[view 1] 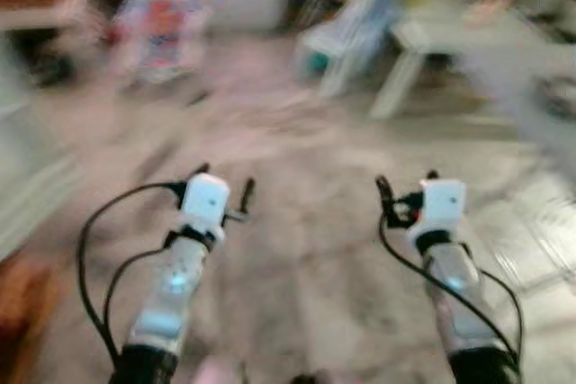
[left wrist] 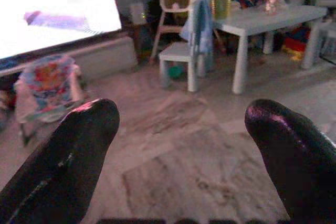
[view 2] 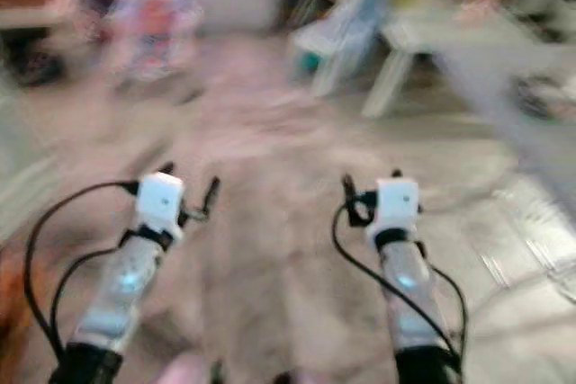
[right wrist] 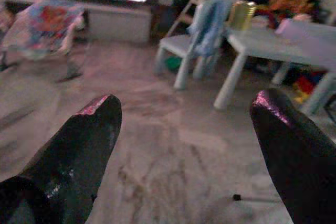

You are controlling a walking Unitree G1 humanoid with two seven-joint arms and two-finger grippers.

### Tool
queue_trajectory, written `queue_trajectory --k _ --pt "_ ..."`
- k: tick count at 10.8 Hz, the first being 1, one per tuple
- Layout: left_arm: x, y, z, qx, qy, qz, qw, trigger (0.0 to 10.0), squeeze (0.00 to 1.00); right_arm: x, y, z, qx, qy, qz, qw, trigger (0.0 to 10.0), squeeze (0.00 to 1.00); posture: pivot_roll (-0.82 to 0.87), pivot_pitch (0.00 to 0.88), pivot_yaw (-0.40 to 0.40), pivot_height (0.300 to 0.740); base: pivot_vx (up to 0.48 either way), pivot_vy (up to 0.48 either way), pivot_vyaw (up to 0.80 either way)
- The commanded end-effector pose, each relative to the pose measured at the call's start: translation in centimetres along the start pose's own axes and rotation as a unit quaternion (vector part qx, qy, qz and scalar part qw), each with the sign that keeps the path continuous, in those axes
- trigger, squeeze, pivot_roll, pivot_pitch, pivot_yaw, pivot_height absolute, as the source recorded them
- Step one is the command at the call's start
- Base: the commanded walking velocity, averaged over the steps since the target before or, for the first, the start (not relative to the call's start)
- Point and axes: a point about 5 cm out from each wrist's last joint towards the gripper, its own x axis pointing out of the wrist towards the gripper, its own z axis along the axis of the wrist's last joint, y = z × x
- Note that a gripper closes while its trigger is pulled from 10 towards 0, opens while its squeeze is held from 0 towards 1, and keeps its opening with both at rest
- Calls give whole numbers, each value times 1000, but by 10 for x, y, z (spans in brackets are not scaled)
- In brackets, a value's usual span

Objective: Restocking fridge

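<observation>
Left gripper (left wrist: 181, 145) and right gripper (right wrist: 184, 145) spread wide and empty, marbled floor (left wrist: 178, 166) beneath the fingers (head views blurred), white table (left wrist: 262, 19), small chair (left wrist: 181, 51) and bright screen (left wrist: 52, 9) beyond the fingertips

You have one white child-size table (left wrist: 273, 17) ahead, with one small white chair (left wrist: 181, 53) beside it and one blue garment (left wrist: 202, 22) draped over that chair. One yellow-green can (left wrist: 221, 4) stands on the tabletop, and one bright screen (left wrist: 52, 9) and one colourful baby bouncer (left wrist: 47, 85) complete your count.

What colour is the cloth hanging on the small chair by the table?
Light blue. The cloth draped over the white chair shows best in the left wrist view.
</observation>
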Motion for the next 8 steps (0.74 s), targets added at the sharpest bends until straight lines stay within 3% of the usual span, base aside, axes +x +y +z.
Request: queue_trajectory --k 1,3,6,8 --pt "1 0 0 -2 2 2 1000 10000 0 -1 -2 -1 -2 3 -2 1000 10000 0 99 87 -49 740 480 0 -800" --pt "2 1 0 -5 4 7 1000 10000 0 -3 -1 -2 0 1 1 1000 10000 0 99 84 -53 740 476 0 -794" --pt "11 19 3 -7 -1 53 999 10000 0 -2 4 3 9 -15 15 1000 10000 0 103 80 -63 740 409 181 -735" --pt "10 17 1 -13 2 58 998 10000 0 -1 2 5 12 -21 12 1000 10000 0 99 80 -61 740 309 367 0"
